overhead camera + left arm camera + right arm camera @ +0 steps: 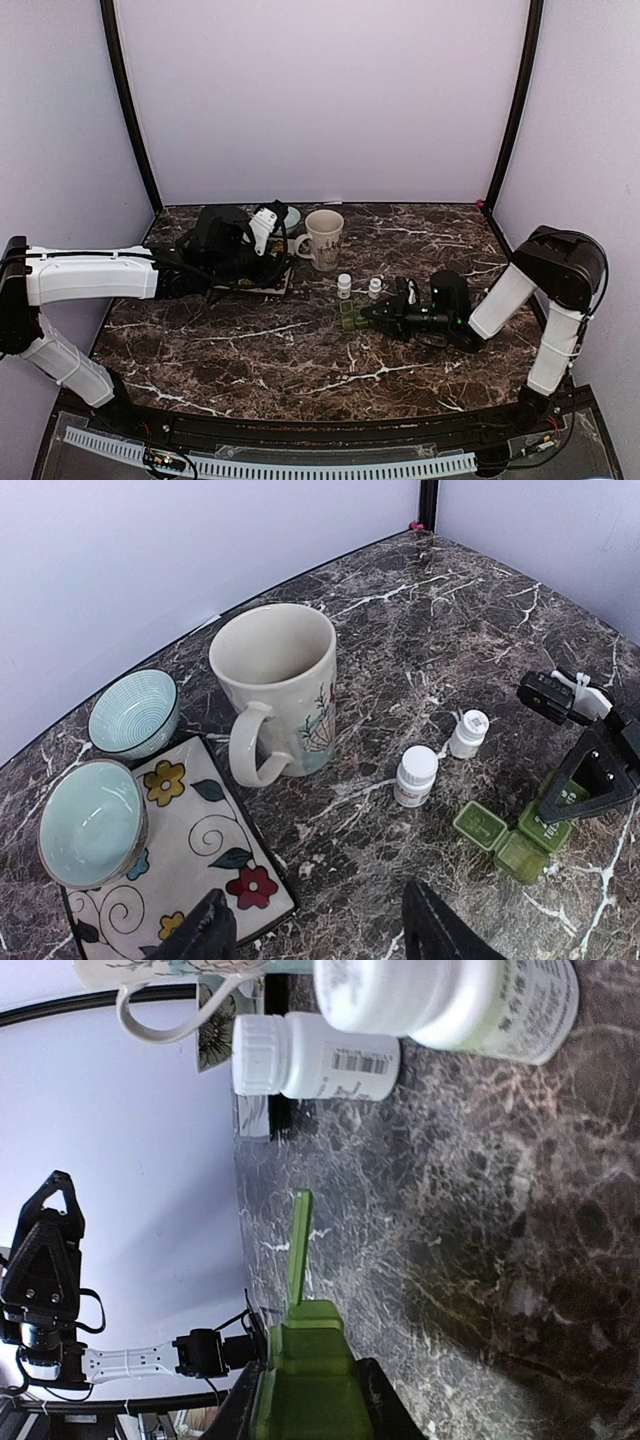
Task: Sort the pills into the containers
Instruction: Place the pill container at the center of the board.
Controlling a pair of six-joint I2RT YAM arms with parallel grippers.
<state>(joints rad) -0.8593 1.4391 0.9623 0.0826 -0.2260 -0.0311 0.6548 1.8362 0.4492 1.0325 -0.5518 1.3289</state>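
A green pill organizer (349, 317) lies on the marble table, one lid standing open (298, 1245). My right gripper (373, 315) lies low on the table and is shut on the organizer's end (310, 1385). It also shows in the left wrist view (590, 780), with the organizer (505, 838) beside it. Two white capped pill bottles (344, 286) (375, 288) stand just behind the organizer, and appear in the left wrist view (415, 775) (468, 732) and the right wrist view (315, 1057) (450, 995). My left gripper (325, 942) is open and empty, above the tray's right edge. No loose pills show.
A cream flowered mug (325, 238) stands behind the bottles. A flowered tray (200, 840) at the left carries a pale green bowl (90, 822). A striped blue bowl (133, 712) sits behind the tray. Walls enclose the back and sides.
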